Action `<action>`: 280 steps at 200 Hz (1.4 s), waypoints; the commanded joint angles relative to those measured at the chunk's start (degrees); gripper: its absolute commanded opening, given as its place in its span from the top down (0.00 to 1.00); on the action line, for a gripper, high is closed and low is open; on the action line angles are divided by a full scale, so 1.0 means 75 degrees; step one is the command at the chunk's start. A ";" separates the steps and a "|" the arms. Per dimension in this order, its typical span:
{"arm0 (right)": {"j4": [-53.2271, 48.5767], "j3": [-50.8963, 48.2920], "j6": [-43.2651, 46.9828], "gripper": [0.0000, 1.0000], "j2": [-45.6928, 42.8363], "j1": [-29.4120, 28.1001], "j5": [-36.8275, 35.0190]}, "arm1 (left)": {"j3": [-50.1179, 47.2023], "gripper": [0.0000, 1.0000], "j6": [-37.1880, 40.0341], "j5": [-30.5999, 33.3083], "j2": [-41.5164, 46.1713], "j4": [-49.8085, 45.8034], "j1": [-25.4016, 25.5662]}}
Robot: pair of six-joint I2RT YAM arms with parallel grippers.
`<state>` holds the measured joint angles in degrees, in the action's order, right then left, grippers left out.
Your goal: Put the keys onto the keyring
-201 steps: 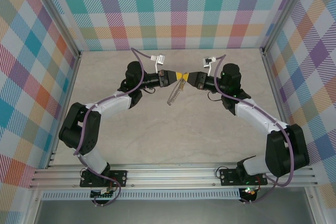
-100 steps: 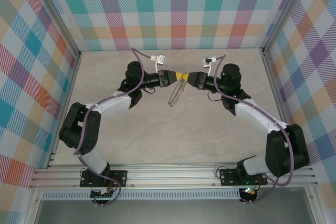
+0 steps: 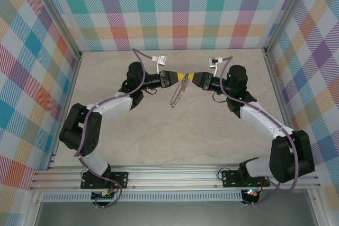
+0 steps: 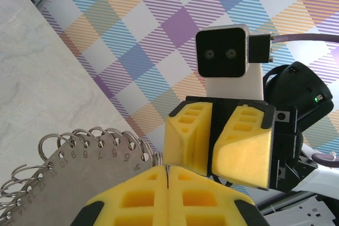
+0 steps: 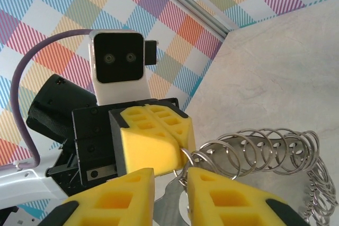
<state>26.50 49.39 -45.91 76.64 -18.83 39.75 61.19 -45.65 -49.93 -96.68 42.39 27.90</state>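
Currently, left gripper (image 4: 167,183) is clamped shut on the keyring (image 5: 265,149), hanging it below for access. Right gripper (image 5: 170,178), directly opposite, straddles one ring with its jaws slightly parted; grip unconfirmed.

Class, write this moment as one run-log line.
left gripper: shut on numbered plate | right gripper: open, ring between jaws

You see your left gripper (image 4: 168,175) closed on the keyring (image 4: 90,154), a numbered metal plate carrying many wire rings, facing the right gripper (image 4: 212,146), its pads (image 4: 243,157) slightly apart.
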 commanded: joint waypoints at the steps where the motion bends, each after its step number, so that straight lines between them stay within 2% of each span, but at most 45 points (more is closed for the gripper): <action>1: 0.0357 -0.0011 -0.0065 0.76 0.0123 -0.0020 0.0198 | 0.0009 1.00 -0.0007 -0.0066 0.0215 0.0477 0.0039; 83: 0.0603 0.0060 -0.0186 0.72 0.0500 -0.0152 0.0249 | 0.0033 1.00 -0.0040 -0.0060 0.0175 0.0512 0.0050; 128: 0.0613 0.0222 -0.0182 0.66 0.0644 -0.0173 0.0252 | 0.0056 1.00 -0.0042 -0.0106 0.0153 0.0519 0.0064; 149: 0.0629 0.0326 -0.0185 0.66 0.0712 -0.0167 0.0278 | 0.0068 1.00 -0.0042 -0.0139 0.0131 0.0518 0.0071; 210: 0.0718 0.0552 -0.0235 0.77 0.0794 -0.0197 0.0377 | 0.0126 1.00 -0.0042 -0.0205 0.0103 0.0477 0.0099; 225: 0.0771 0.0574 -0.0271 0.77 0.0808 -0.0206 0.0391 | 0.0145 1.00 -0.0042 -0.0219 0.0083 0.0465 0.0111; 250: 0.0837 0.0610 -0.0300 0.71 0.0832 -0.0222 0.0413 | 0.0185 1.00 -0.0019 -0.0238 0.0043 0.0407 0.0124; 280: 0.0853 0.0662 -0.0300 0.70 0.0852 -0.0266 0.0429 | 0.0226 1.00 0.0023 -0.0250 0.0024 0.0315 0.0144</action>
<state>29.10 51.68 -47.81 82.72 -19.57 41.04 61.21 -45.67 -49.71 -96.71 43.29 27.77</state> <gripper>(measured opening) 0.297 0.048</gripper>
